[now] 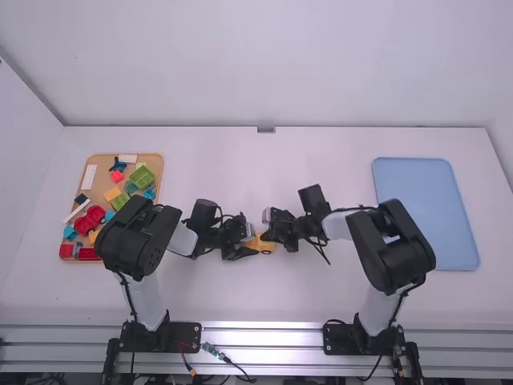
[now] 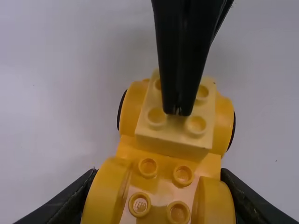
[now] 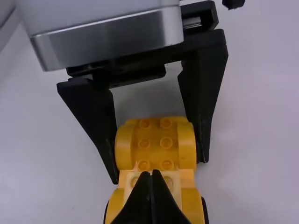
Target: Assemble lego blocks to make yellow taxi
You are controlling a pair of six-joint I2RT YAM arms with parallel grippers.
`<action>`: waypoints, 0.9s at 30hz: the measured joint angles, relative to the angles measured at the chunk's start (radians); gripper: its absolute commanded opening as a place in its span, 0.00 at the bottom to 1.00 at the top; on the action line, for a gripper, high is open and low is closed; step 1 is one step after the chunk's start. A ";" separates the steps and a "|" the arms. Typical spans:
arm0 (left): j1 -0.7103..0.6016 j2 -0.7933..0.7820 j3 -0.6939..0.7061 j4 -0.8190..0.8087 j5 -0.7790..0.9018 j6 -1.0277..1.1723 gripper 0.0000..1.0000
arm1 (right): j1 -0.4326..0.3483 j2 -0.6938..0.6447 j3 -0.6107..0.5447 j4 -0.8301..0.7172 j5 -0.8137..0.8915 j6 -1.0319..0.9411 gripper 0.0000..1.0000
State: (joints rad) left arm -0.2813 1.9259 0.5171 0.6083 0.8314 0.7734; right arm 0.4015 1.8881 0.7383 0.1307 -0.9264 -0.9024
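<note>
Low over the table's middle, my left gripper point(image 1: 245, 247) is shut across the yellow car base point(image 1: 258, 243). In the left wrist view the left gripper point(image 2: 159, 191) holds the car base point(image 2: 161, 189) by its rounded yellow fenders. A pale yellow brick point(image 2: 176, 130) sits on the far part of the base, between black-tyred wheels. My right gripper point(image 1: 271, 234) is shut with no block between its fingers. The right wrist view has the right gripper point(image 3: 152, 173) with its tips at the pale brick's studded top, in front of the car base point(image 3: 155, 144).
At the left, a tan tray point(image 1: 102, 178) holds several loose red, green, blue and yellow blocks. An empty light-blue tray point(image 1: 425, 212) lies at the right. Both forearms stretch low toward the middle of the table.
</note>
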 measured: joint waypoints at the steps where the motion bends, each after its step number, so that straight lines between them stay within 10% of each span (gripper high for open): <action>1: 0.001 0.000 0.000 0.000 -0.002 0.004 0.41 | -0.004 0.011 0.003 0.002 -0.018 -0.004 0.00; 16: 0.001 -0.005 -0.005 0.013 -0.014 -0.023 0.39 | 0.002 0.059 -0.132 0.416 -0.048 0.085 0.00; 27: 0.000 -0.006 -0.005 0.014 -0.014 -0.026 0.36 | 0.016 0.046 -0.153 0.446 -0.007 0.144 0.00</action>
State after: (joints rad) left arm -0.2813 1.9202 0.5121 0.6228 0.8173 0.7471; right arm 0.4171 1.9343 0.5854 0.5762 -0.9333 -0.7582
